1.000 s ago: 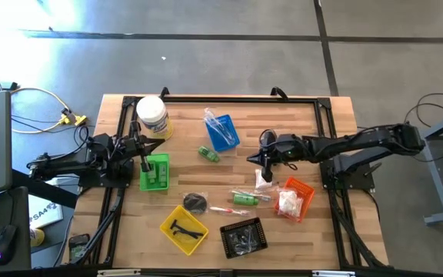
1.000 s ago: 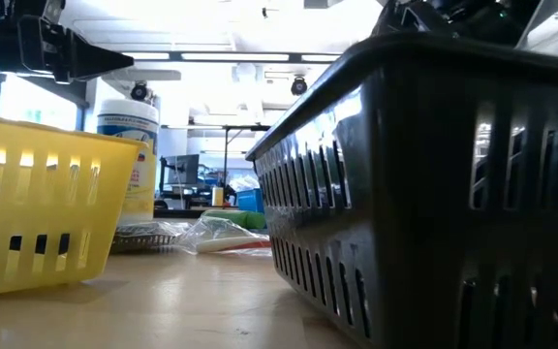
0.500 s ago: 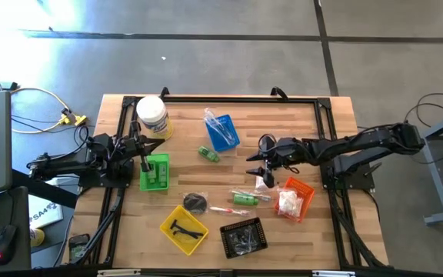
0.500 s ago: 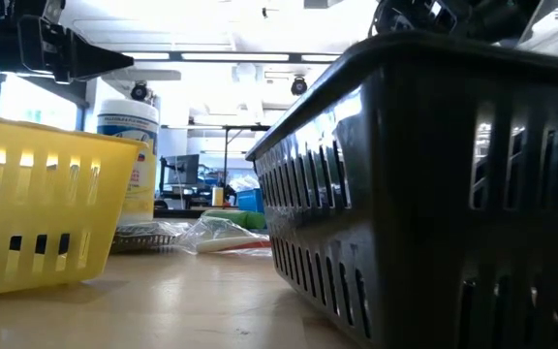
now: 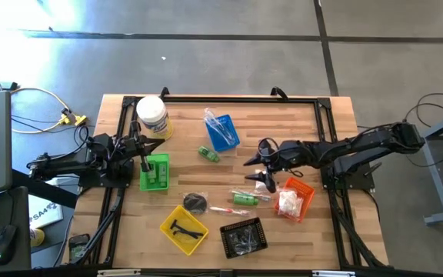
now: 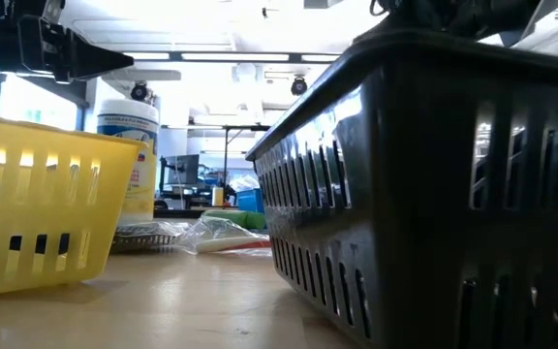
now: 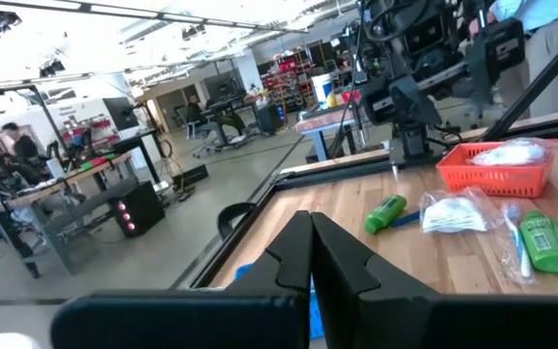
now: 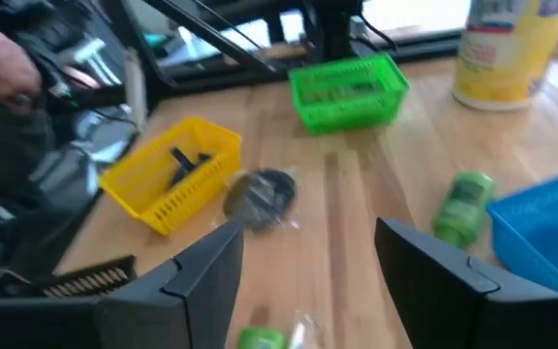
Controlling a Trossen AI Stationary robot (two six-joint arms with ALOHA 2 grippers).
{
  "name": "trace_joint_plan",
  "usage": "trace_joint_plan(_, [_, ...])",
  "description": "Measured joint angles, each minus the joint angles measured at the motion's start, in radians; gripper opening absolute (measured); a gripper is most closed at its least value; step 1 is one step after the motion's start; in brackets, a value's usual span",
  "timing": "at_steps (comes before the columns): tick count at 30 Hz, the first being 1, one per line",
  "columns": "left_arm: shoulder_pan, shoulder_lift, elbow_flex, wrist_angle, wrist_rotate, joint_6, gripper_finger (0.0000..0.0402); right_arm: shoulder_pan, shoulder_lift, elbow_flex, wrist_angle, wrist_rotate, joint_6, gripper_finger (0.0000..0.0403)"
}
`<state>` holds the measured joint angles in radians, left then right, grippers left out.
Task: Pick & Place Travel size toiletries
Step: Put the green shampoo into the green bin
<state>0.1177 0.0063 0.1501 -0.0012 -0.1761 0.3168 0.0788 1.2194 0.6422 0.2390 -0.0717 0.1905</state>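
- since a second ago, right gripper [image 5: 257, 171] has gone from pinched shut over the white sachet [image 5: 263, 183] to fingers spread wide, and it has shifted a little toward the bottom of the high view; the sachet now lies on the surface [image 5: 314, 123] just beside the orange tray [image 5: 304, 189], not in it.
- judgement: that looks like a release or a slipped grasp short of the tray, so this piece probably needs picking again.
- left gripper [image 5: 145, 161] hangs closed and empty over the green tray [image 5: 155, 171], at the left of the frame.
- counted in the high view:
  - trays: five — green, blue [image 5: 223, 131], orange, yellow [image 5: 184, 228], black [image 5: 244, 236].
  - loose green bottles: two, one [image 5: 209, 154] near the blue tray, one [image 5: 242, 199] lower centre.
  - wrapped toothbrushes [image 5: 220, 209]: two on the surface.
  - dark round bit [image 5: 195, 202]: one.
  - white tub [image 5: 152, 116]: one, upper left.
  - contents of the trays are too small to count.
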Motion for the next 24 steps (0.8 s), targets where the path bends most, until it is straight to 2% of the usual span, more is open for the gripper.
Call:
trace_joint_plan(6, [0.000, 0.000, 0.000, 0.001, 0.000, 0.000, 0.0000, -0.001, 0.032, 0.001, 0.069, -0.013, 0.035, 0.0227])
trace_joint_plan(15, [0.000, 0.000, 0.000, 0.011, 0.000, 0.000, 0.0000, 0.000, 0.205, 0.042, 0.095, -0.078, 0.077, 0.0227])
trace_joint_plan(24, [0.000, 0.000, 0.000, 0.011, 0.000, 0.000, 0.0000, 0.000, 0.356, 0.209, -0.085, -0.111, 0.067, 0.0227])
